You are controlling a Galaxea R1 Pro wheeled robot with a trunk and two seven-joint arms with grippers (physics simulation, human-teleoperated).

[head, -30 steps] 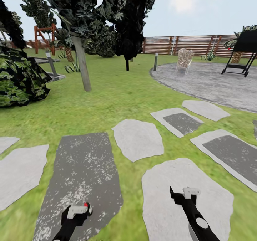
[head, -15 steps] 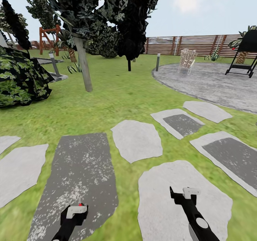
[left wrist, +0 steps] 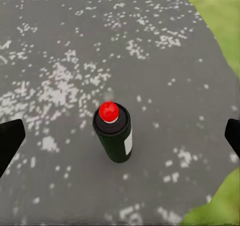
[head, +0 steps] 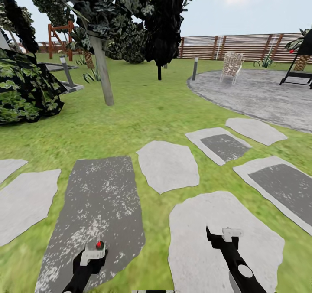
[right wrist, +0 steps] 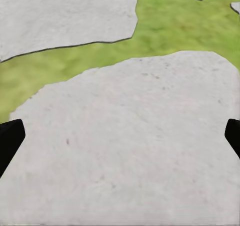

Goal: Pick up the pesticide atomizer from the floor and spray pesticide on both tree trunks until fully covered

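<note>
A: Where's the spray bottle (left wrist: 113,132)?

B: Standing upright on the dark speckled paving slab (head: 99,197), at the near left, directly under the left gripper (left wrist: 120,136). It's dark green with a red cap and a pale patch on its side. The gripper's fingers are spread wide, one either side of the bottle and well apart from it, touching nothing.

A: And the right gripper (right wrist: 120,136)?

B: Spread just as wide over a pale slab (head: 225,241) at the near right, holding nothing.

A: What could go wrong from here?

B: The bottle is narrow and tall. If one finger meets it before the other, or the arm comes down off-centre onto the cap, I'd expect it to tip and roll across the stone. A grip too high, on the red cap, could also slip off.

A: Any writing on the label?

B: The pale patch is too small and blurred to read; no brand can be made out.

A: The trees?

B: Two tree trunks rise from the grass (head: 143,106), a pale one left of centre and a dark one near the middle, well apart from the bottle, with a slatted fence (head: 234,47) behind.
</note>
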